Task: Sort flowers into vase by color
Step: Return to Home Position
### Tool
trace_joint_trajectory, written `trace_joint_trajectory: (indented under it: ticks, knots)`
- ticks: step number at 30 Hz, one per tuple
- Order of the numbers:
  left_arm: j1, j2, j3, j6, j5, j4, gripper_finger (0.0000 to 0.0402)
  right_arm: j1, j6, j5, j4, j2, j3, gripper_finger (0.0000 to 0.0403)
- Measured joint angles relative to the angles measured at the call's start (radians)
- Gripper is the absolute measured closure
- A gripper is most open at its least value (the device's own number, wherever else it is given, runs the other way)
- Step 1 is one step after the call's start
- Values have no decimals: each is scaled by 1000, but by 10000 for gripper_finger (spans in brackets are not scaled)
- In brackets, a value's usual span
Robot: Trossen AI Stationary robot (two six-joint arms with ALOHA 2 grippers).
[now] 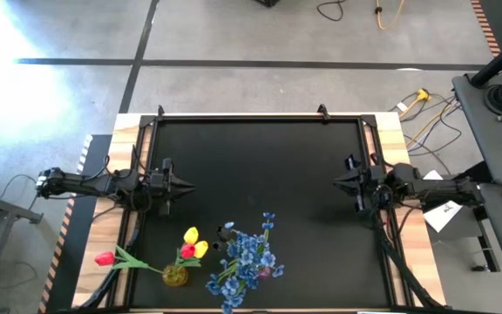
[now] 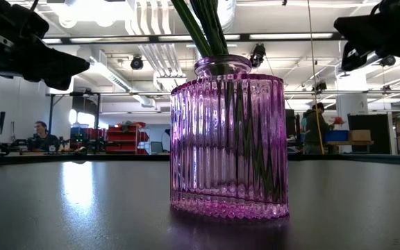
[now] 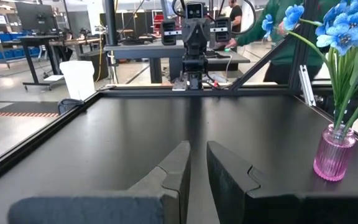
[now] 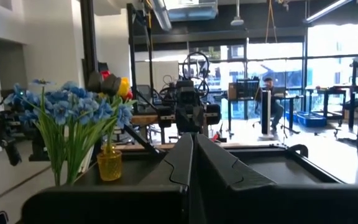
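A pink ribbed glass vase (image 2: pixel 228 139) stands near the table's near edge and holds the bushy blue sprays (image 1: pixel 247 257) on green stems. To its left a small yellow vase (image 1: pixel 175 276) holds yellow tulips (image 1: pixel 194 242) and a red tulip. Another red tulip (image 1: pixel 105 258) leans far out of it toward the left. A dark bloom (image 1: pixel 226 230) shows between the two bunches; which vase holds it I cannot tell. My left gripper (image 1: pixel 179 185) hovers slightly open at the table's left side. My right gripper (image 1: pixel 340 181) hovers shut at the right side. Both stand well away from the vases.
The table is a black mat (image 1: pixel 260 166) with a raised dark frame and wooden strips along its sides. The two arms face each other across its middle. Beyond the far edge lie cables on the floor, and people sit at desks in the room.
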Motion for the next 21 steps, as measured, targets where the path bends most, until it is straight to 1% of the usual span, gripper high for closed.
trace_joint_trajectory:
  ticks: [21]
  knots:
    - [0,2,0,0,0,0,363,0,0,0,-1,12,0,390]
